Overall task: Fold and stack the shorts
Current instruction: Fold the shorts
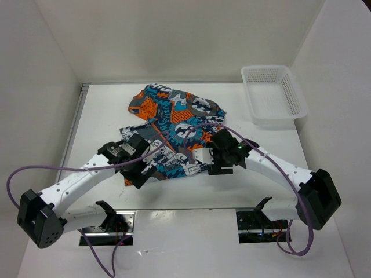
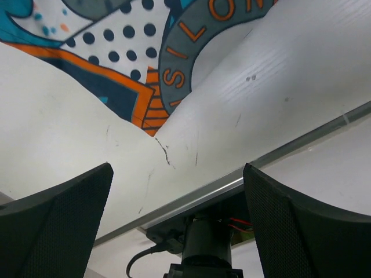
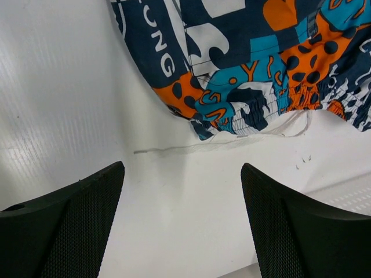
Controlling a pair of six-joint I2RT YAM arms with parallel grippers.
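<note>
The white table (image 1: pixel 104 110) fills the top view. The shorts (image 1: pixel 174 124) lie crumpled on it around its middle, a loose heap of teal, orange, white and dark print spreading from 12 o'clock down toward 6.

Off at 2 o'clock, well apart from the fabric, stands the white mesh basket (image 1: pixel 277 120). The shorts are wholly outside it, and only its own perforated floor shows inside.

The left gripper (image 1: pixel 141 169) sits at the heap's 7 o'clock edge. In its wrist view the left gripper (image 2: pixel 177 174) is spread wide over bare table, with the fabric edge (image 2: pixel 116 63) ahead at 12 o'clock.

The right gripper (image 1: pixel 217 165) is at the heap's 5 o'clock edge. Its jaws (image 3: pixel 181 174) are also wide, with nothing between them.

A thin white cord (image 3: pixel 174 149), probably the drawstring, trails from the gathered waistband (image 3: pixel 255 110) just beyond the fingers.
</note>
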